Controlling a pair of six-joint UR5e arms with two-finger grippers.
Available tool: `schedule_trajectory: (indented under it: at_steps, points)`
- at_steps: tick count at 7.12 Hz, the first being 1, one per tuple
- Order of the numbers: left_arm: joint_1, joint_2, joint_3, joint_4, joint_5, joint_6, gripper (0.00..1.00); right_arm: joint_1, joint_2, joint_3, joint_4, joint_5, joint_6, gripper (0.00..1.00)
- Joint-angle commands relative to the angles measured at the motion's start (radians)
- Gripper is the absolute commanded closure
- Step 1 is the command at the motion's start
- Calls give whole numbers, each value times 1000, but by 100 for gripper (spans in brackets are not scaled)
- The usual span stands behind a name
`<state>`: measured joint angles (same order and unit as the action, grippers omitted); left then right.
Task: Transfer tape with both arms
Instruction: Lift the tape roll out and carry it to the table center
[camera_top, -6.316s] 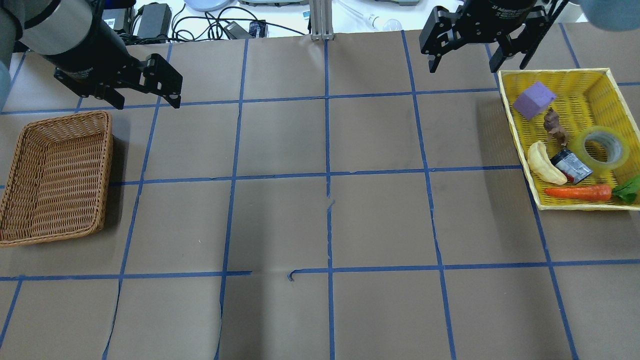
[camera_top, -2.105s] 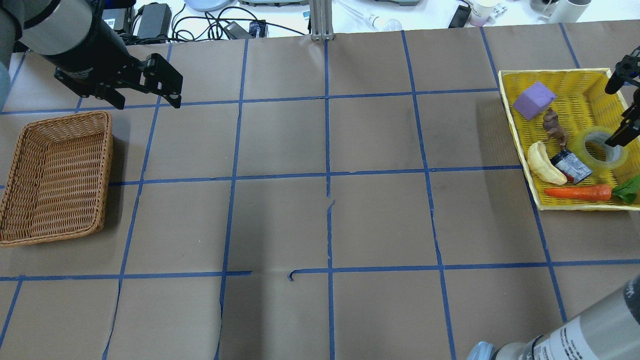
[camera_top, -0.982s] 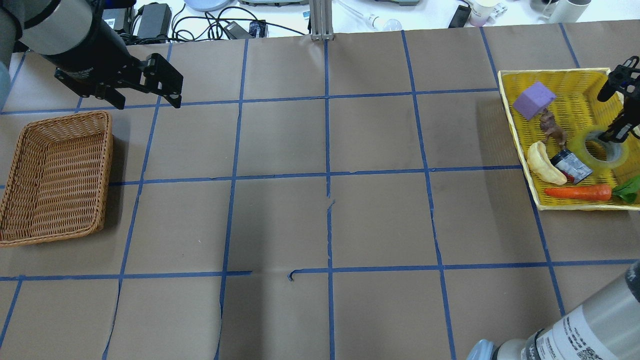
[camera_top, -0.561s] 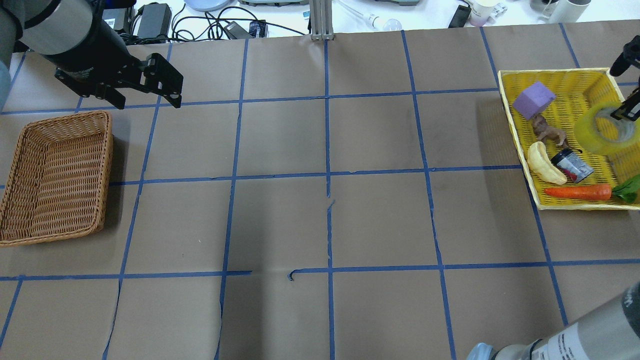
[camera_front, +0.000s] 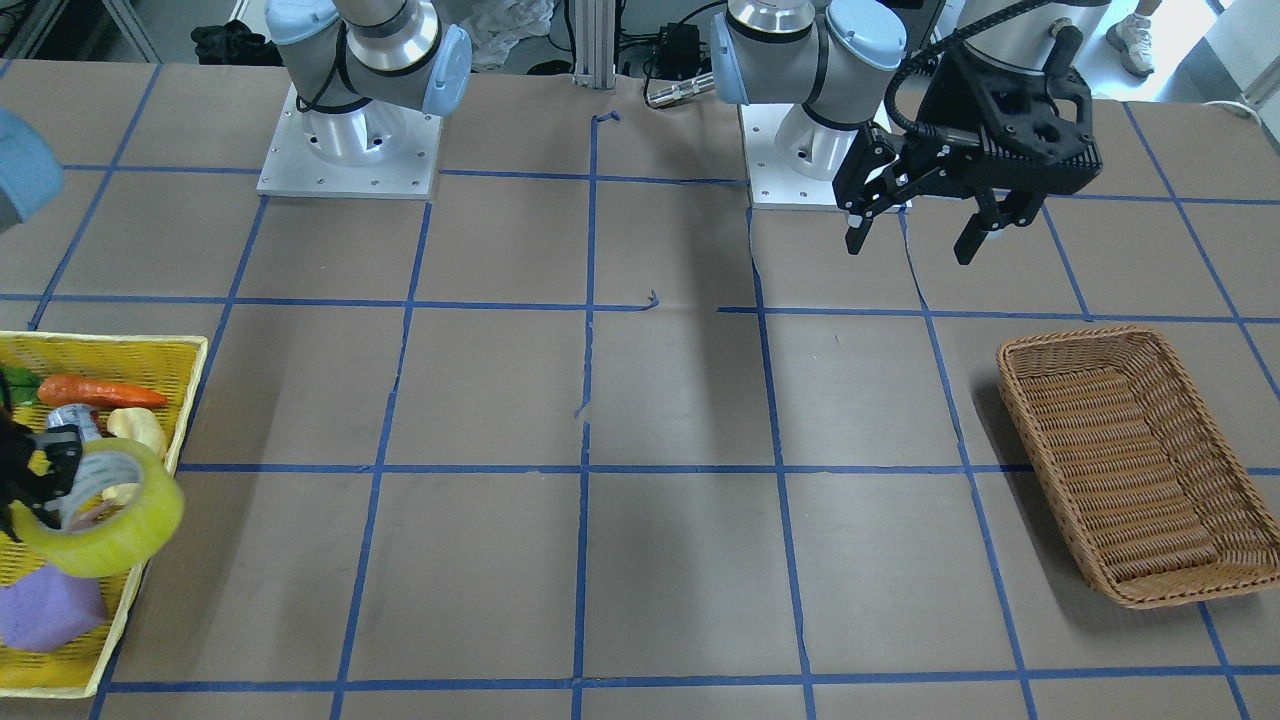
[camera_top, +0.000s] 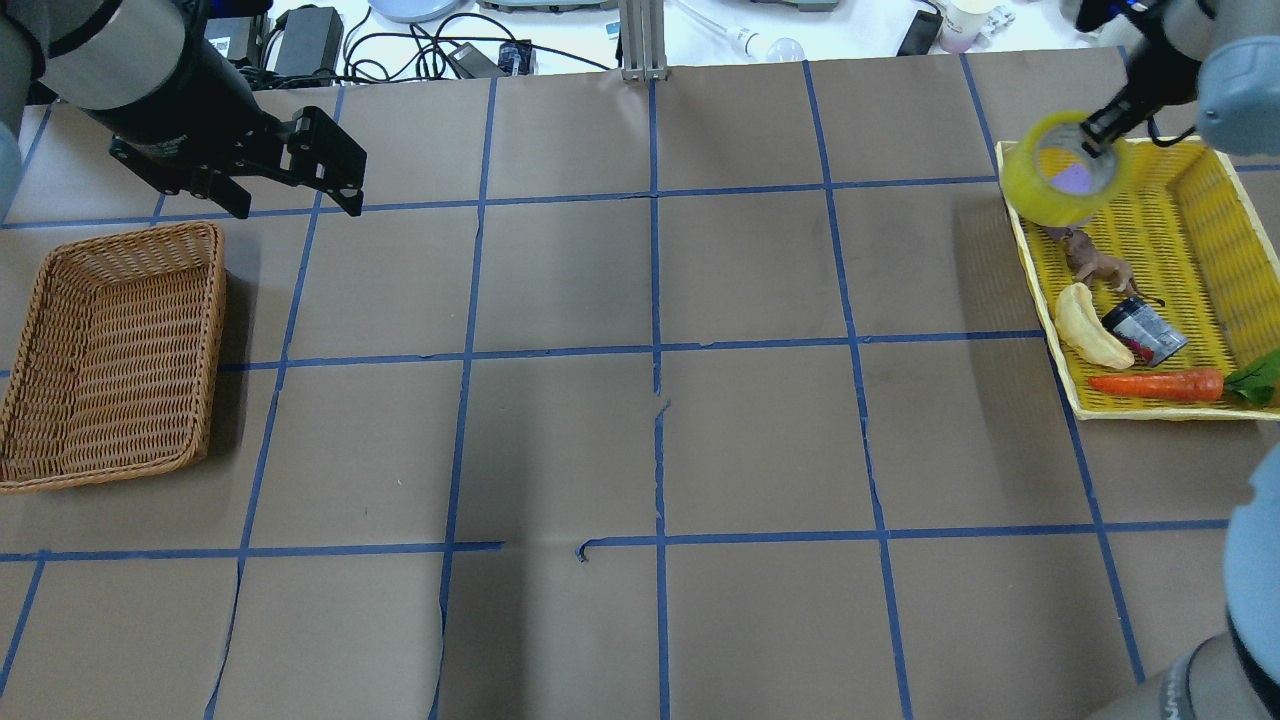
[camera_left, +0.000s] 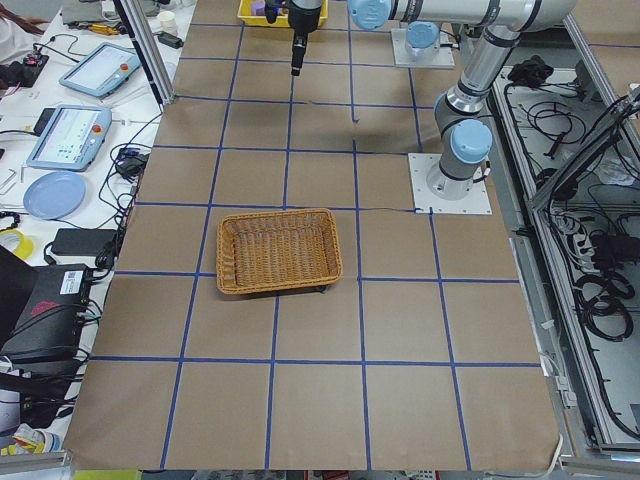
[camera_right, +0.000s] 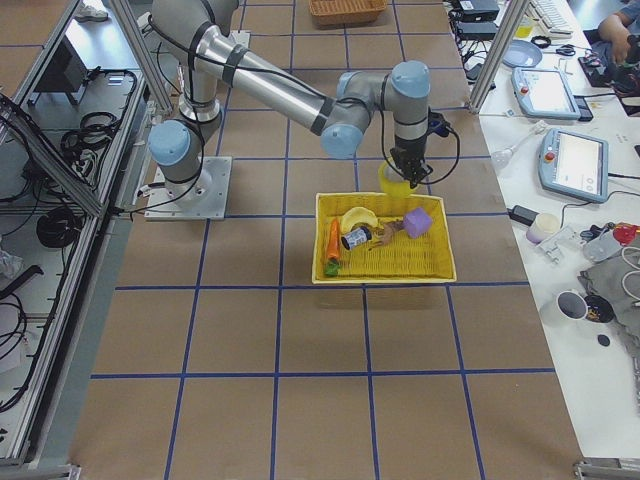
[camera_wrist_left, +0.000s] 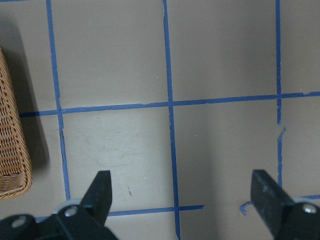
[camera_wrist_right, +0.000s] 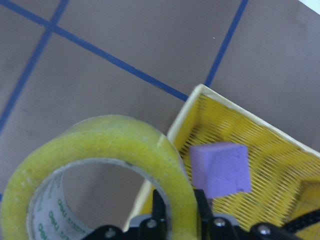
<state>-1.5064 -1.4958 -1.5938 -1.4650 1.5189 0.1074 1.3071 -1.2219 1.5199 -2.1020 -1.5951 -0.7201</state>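
Note:
The yellow-green tape (camera_top: 1062, 170) hangs from my right gripper (camera_top: 1095, 140), which is shut on the roll's wall with one finger inside the core. It is held above the far left corner of the yellow basket (camera_top: 1185, 230). The right wrist view shows the tape (camera_wrist_right: 100, 150) close up, over the basket's rim and the table. The front view shows the tape (camera_front: 100, 515) at the left edge. My left gripper (camera_top: 298, 208) is open and empty, hovering beyond the wicker basket (camera_top: 215, 340); its fingers (camera_wrist_left: 100, 190) frame bare table.
The yellow basket holds a purple block (camera_wrist_right: 220, 170), a toy animal (camera_top: 1095, 262), a banana (camera_top: 1090, 325), a small dark can (camera_top: 1145, 330) and a carrot (camera_top: 1155, 383). The wicker basket (camera_front: 1130, 460) holds nothing. Blue tape lines grid the brown table.
My right gripper closed on the tape, lifted it out of the yellow basket and carried it toward the basket's far left corner. The toy animal and can shifted slightly. The left arm has not moved.

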Motion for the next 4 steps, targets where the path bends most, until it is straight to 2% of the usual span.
schedule_trajectory:
  at_steps: [1,4]
  points:
    - [0,0,0,0,1,0,0,226,33,-17,37,1,457,100]
    - [2,0,0,-3,-3,2,0,467,97,20,39,15,814,100]
